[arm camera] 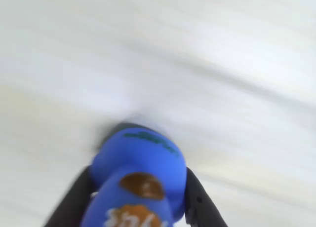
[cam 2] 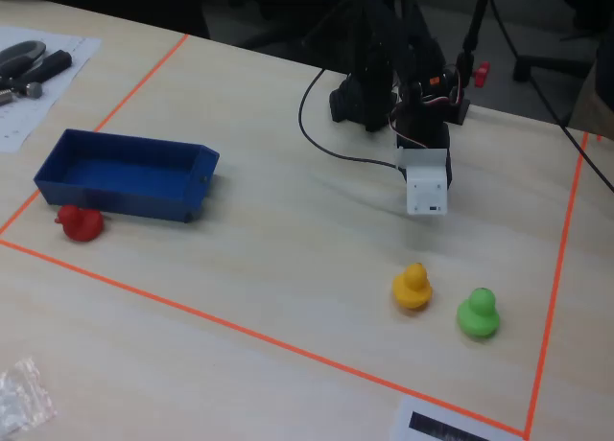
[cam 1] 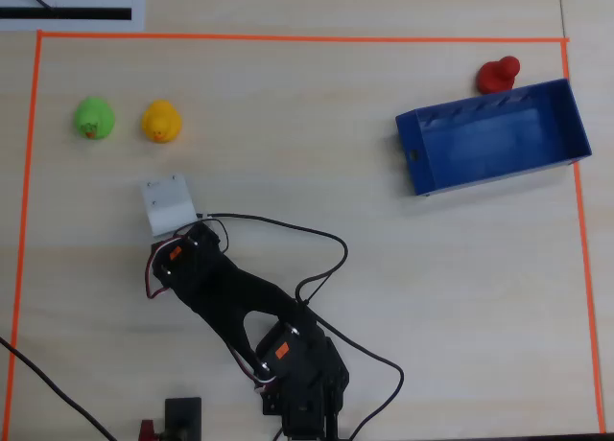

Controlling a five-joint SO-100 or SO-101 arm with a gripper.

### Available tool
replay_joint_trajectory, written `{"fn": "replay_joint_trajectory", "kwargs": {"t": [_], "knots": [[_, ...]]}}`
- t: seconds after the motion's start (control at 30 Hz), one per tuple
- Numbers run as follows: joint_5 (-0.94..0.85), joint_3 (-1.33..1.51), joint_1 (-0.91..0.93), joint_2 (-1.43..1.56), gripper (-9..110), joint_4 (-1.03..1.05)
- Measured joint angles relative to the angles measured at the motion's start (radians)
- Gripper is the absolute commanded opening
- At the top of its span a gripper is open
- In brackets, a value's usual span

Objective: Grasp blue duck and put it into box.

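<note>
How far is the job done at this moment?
Done: the grasp. In the wrist view the blue duck sits between the dark fingers of the gripper.
In hand: the arm holds it away from the box.
Left: carrying it over and dropping it in; the box looks empty.

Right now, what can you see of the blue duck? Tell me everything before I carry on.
The blue duck shows only in the wrist view, fairly sharp: rounded, solid blue, smooth like plastic or rubber, with a brown-orange patch and pale marks near the frame's bottom. Dark fingers of the gripper press it on both sides, so it looks gripped. The pale table is streaked behind it. In the overhead and fixed views the arm's white camera housing hides it.
</note>
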Motion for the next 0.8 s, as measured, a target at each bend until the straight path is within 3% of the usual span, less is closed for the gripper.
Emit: {"fn": "replay_joint_trajectory", "kwargs": {"t": [0.2,0.43,0.57,0.8], "knots": [[-0.077,0.086,0.094,0.123,0,-0.031],[-0.272,0.035,0.437,0.356,0,-0.020],[-0.367,-0.173,0.690,0.296,0,0.021],[-0.373,-0.767,1.121,-0.063,0,0.236]]}}
